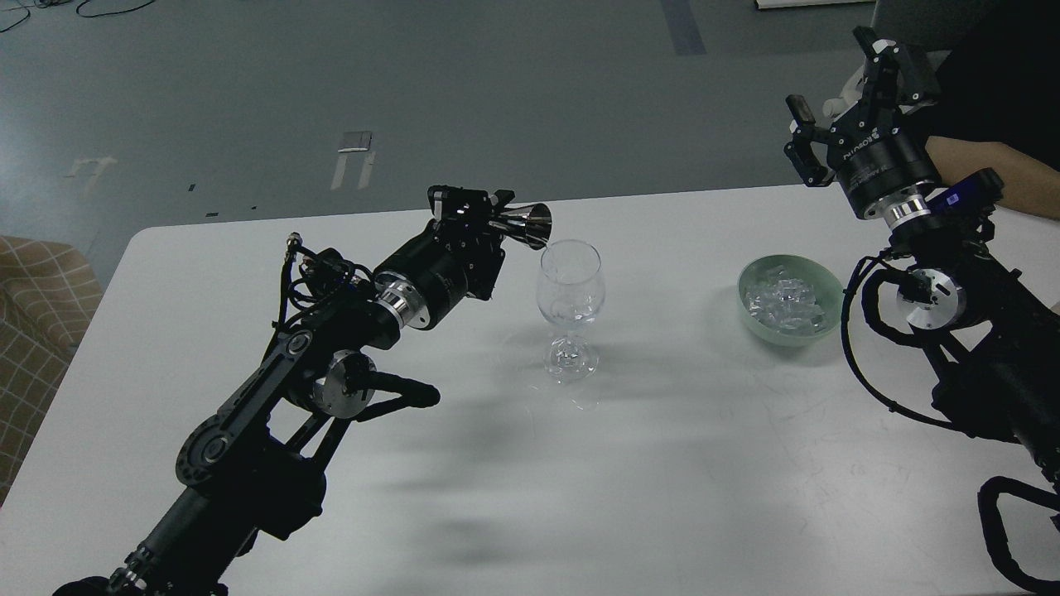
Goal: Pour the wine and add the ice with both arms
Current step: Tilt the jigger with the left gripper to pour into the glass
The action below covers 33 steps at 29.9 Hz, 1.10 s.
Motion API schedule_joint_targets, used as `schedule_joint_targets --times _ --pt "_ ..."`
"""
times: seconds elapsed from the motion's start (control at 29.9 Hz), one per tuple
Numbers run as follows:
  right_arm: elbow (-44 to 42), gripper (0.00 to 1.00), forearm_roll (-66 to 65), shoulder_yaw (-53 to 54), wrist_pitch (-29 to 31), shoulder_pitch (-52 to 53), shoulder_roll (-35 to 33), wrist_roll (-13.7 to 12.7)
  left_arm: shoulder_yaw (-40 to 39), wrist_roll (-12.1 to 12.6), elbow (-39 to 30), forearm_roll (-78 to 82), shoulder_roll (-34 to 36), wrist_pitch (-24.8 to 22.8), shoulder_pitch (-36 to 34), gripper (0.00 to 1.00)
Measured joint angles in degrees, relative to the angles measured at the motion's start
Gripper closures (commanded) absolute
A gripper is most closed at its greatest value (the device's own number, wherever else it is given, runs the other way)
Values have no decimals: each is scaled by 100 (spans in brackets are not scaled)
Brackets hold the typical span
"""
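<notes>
My left gripper (pixel 487 218) is shut on a small shiny metal jigger (pixel 527 225). The jigger lies tipped on its side, mouth towards the clear stemmed glass (pixel 569 285), just left of and slightly above the rim. The glass stands upright mid-table with a little clear wine (pixel 568 314) at the bottom of its bowl, barely visible. The ice (pixel 782 300) is heaped in a pale green bowl (pixel 752 321) to the right of the glass. My right gripper (pixel 843 87) is open and empty, raised high behind and right of the bowl.
The white table (pixel 662 463) ends just behind the glass and bowl. A bare human forearm (pixel 998 170) reaches in at the far right, behind my right wrist. A checked chair (pixel 33 306) stands off the table's left edge.
</notes>
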Motion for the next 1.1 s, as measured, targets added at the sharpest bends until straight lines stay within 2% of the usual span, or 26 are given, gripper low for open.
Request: schedule_joint_targets --times 0.7,1.1 --pt "2 0 0 9 0 -16 -3 3 62 17 -54 938 88 -142 -131 100" --pt "1 0 0 13 0 -16 -26 6 270 18 -427 1811 196 -144 -158 100"
